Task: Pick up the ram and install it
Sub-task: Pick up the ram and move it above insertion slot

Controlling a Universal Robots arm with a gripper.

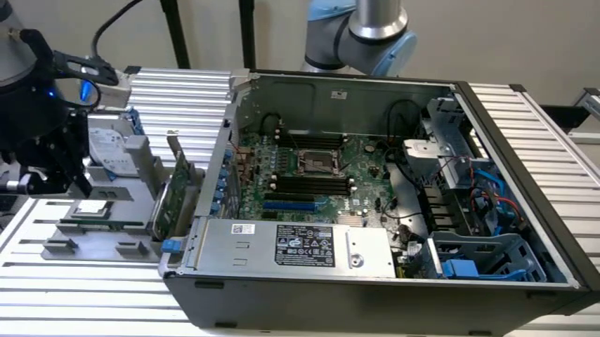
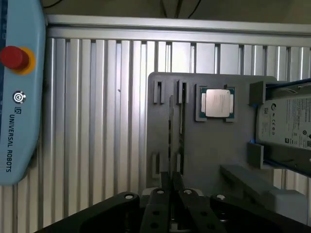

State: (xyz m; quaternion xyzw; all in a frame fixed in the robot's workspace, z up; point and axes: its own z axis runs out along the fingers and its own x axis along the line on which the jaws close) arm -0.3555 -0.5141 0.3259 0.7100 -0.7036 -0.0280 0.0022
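End effector (image 1: 58, 184) hangs over the grey moulded holder (image 2: 214, 150) at the exterior view's left. It is black, hard-edged and matte. In the wrist view its two flat fingers (image 2: 165, 187) stand narrow, with only a thin dark seam between them, and the ram is gripped.

Task item: the ram (image 2: 181, 121) is held on edge in the fingertips, raised above the holder. From the wrist it reads as a long, thin dark line. In the exterior view it appears as a flat grey notched bar at the fingertips.

Items on the holder:
- A square processor (image 2: 215, 103) with a dull metal lid lies flat in a green-edged pocket.
- A boxy hard drive (image 2: 286, 121) with a pale printed label and blue rails rests beyond the processor.
- A taller green expansion card (image 1: 176, 193) stands upright at the holder's edge nearest the computer case (image 1: 375, 281).

The case is dark sheet metal and lies open. It exposes a green motherboard (image 1: 366, 158) with long black memory slots (image 1: 310, 186).

Everything rests on a ribbed aluminium tabletop (image 1: 84, 288). A pale blue pendant (image 2: 19, 121) with a round red button (image 2: 13, 57) lies on it.
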